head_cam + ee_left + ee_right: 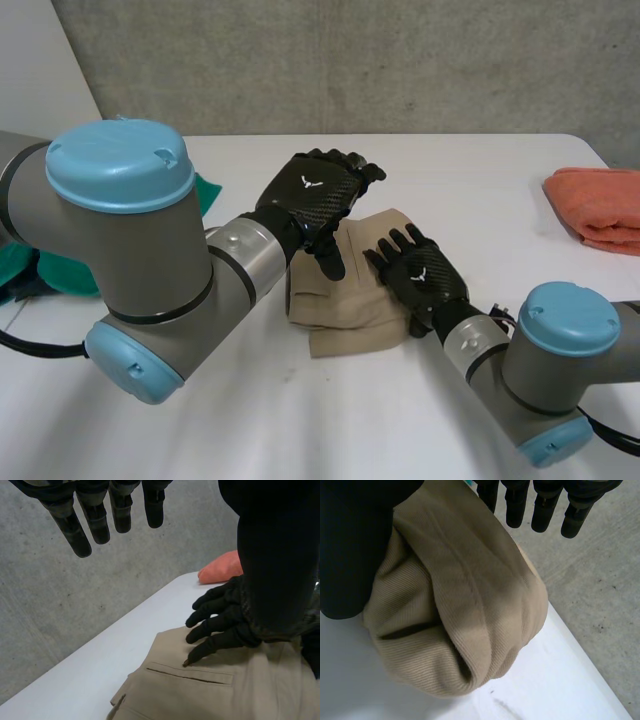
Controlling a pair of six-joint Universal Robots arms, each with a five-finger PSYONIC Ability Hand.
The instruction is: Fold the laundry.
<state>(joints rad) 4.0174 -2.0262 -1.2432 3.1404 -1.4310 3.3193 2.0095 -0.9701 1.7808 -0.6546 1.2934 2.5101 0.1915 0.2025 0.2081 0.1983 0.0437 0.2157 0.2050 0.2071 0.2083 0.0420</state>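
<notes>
Item: tan trousers [345, 305], folded into a thick bundle, lying near the middle of the white bench [480, 170]; a slit pocket [190, 676] shows on the upper face

Right hand [425, 272]: laid palm-down on the side of the bundle nearest its own arm, fingers [210, 622] straight and spread, pressing on the cloth, pinching nothing; seen from its wrist, the rounded fold of the trousers bulges under the palm

Left hand [312, 190]: held above the far part of the trousers, fingers [70, 527] straight and slightly apart, holding nothing

Orange towel [600, 205]: folded, at the right end of the bench, well apart from the trousers

Green cloth [60, 272]: at the left end of the bench, partly hidden behind the left arm [130, 250]
</notes>
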